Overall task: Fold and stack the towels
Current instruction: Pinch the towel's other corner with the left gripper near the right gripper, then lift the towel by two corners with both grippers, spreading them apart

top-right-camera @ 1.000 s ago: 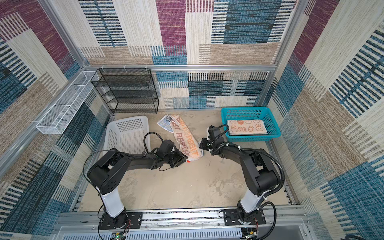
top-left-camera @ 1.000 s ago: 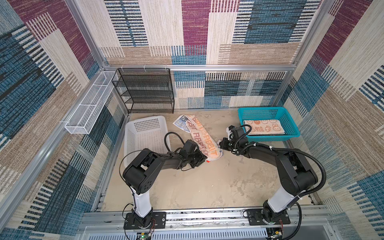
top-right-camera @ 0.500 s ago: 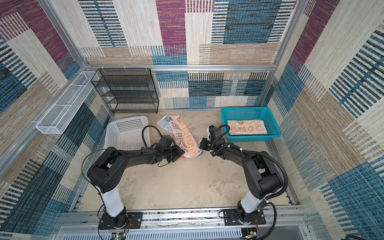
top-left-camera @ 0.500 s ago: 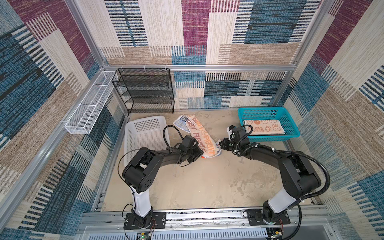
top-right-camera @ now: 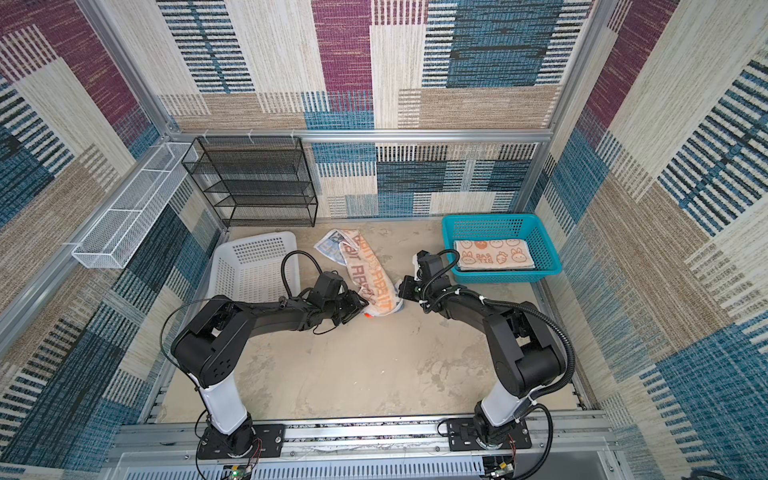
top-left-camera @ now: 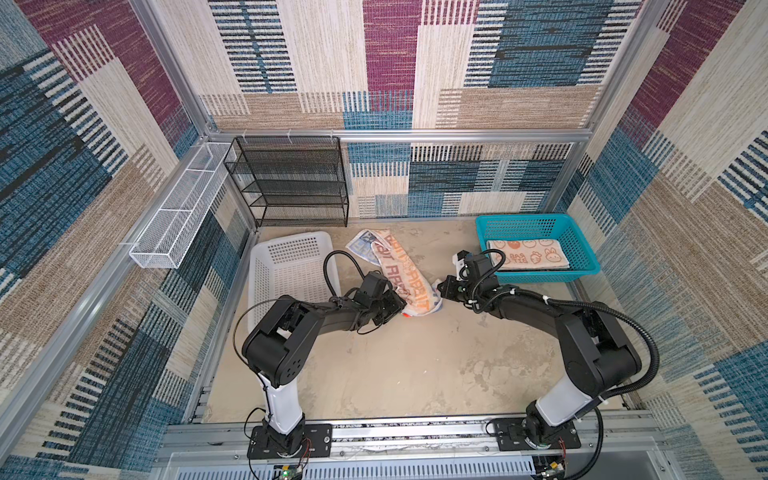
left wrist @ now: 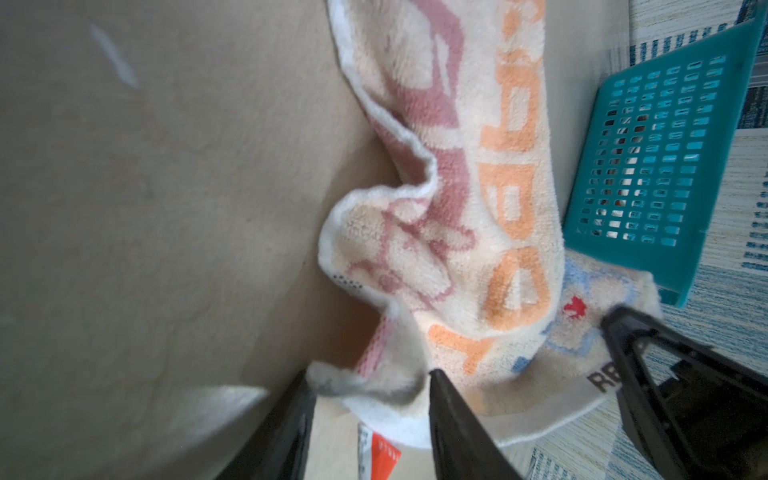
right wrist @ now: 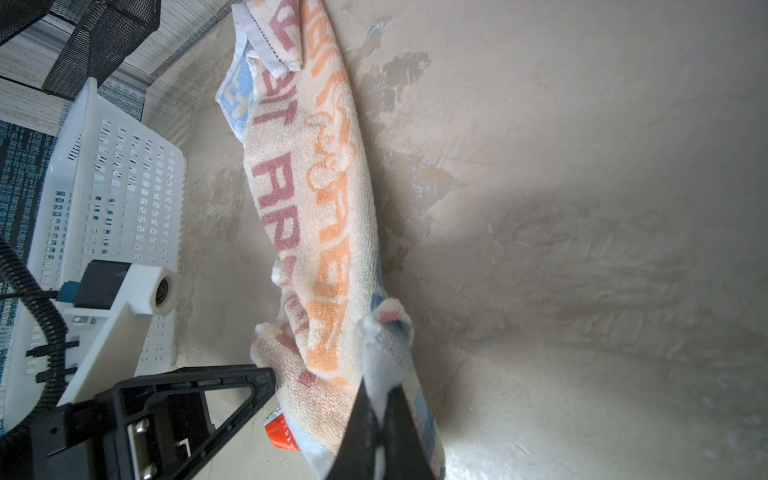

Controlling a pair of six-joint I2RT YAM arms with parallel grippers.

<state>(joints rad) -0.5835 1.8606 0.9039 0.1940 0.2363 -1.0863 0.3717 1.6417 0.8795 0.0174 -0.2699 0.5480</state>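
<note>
The "RABBIT" lettered towel [top-left-camera: 409, 278] [top-right-camera: 376, 282] lies bunched in a long roll on the floor, its far end over the blue-printed towel [top-left-camera: 365, 245] [top-right-camera: 332, 245]. My left gripper [top-left-camera: 399, 305] [top-right-camera: 363, 305] [left wrist: 368, 386] is open at the roll's near end; a white towel corner lies loosely between its fingers. My right gripper [top-left-camera: 441, 291] [top-right-camera: 401, 291] [right wrist: 380, 388] is shut on the other near corner of the lettered towel [right wrist: 328, 232]. A folded towel with orange rabbits [top-left-camera: 525, 255] [top-right-camera: 492, 254] lies flat in the teal basket [top-left-camera: 540, 277] [top-right-camera: 498, 275].
A white basket [top-left-camera: 291, 239] [right wrist: 104, 187] stands just behind the left arm. A black mesh rack [top-left-camera: 291, 183] is against the back wall, and a white wire shelf [top-left-camera: 178, 216] hangs on the left wall. The teal basket [left wrist: 648, 166] is close behind the right wrist.
The left gripper's jaws have spread wider around the towel corner. The near end of the lettered towel has shifted a little. The right gripper keeps its grip and has barely moved.
</note>
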